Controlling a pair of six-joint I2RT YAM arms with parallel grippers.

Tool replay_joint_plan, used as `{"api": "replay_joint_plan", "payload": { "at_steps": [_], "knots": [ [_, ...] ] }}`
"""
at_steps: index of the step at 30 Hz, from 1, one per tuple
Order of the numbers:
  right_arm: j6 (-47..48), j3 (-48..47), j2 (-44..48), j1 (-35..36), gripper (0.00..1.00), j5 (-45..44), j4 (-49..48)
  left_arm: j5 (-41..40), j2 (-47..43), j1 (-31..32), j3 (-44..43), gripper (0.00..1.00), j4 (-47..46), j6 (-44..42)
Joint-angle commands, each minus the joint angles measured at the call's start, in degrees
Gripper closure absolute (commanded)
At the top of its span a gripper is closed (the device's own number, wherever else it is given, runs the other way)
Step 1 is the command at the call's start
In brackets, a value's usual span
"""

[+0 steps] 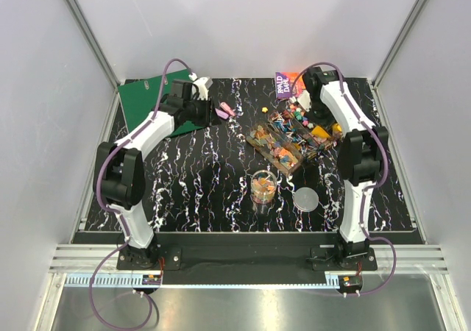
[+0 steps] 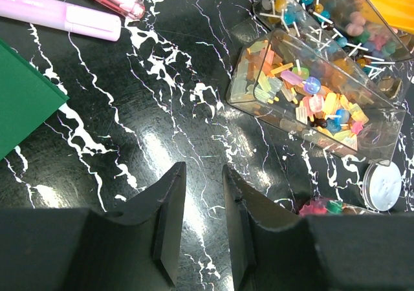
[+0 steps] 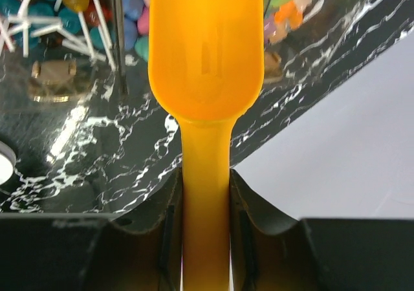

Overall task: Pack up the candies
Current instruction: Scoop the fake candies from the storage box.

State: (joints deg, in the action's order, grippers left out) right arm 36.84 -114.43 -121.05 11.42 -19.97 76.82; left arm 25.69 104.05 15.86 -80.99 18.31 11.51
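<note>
Lab test cell: grey panel walls, aluminium framing, marbled black tabletop.

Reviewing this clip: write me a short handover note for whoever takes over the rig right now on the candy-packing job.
Left tool: open, empty, hovering beside the clear tray.
Right tool: shut on the handle of the yellow scoop; the bowl looks empty and is at the tray.
Candies: piled in the tray; some already in the clear cup.
Lid: lying flat to the right of the cup, not on it.
Done: cup partly filled.
Left: probably more scoops into the cup, then the lid.
</note>
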Motion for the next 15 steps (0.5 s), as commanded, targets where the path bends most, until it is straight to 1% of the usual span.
{"api": "replay_joint_plan", "payload": {
  "at_steps": [1,7,15],
  "knots": [
    [2.62,-5.97,-4.71,-0.96,1.00,-1.30,16.79,0.85,-0.34,-0.65,-2.15,0.67,-2.84,0.27],
    [4.73,-12.65,-12.00,-1.22,1.00,-1.83,16.79,0.50,-0.25,-1.00,-1.98,0.67,-2.31,0.36],
    [6.40,-20.73,-18.16,-1.22,1.00,-0.96,16.79,-0.12,0.19,-1.00,-1.98,0.67,-1.87,0.97]
  ]
}}
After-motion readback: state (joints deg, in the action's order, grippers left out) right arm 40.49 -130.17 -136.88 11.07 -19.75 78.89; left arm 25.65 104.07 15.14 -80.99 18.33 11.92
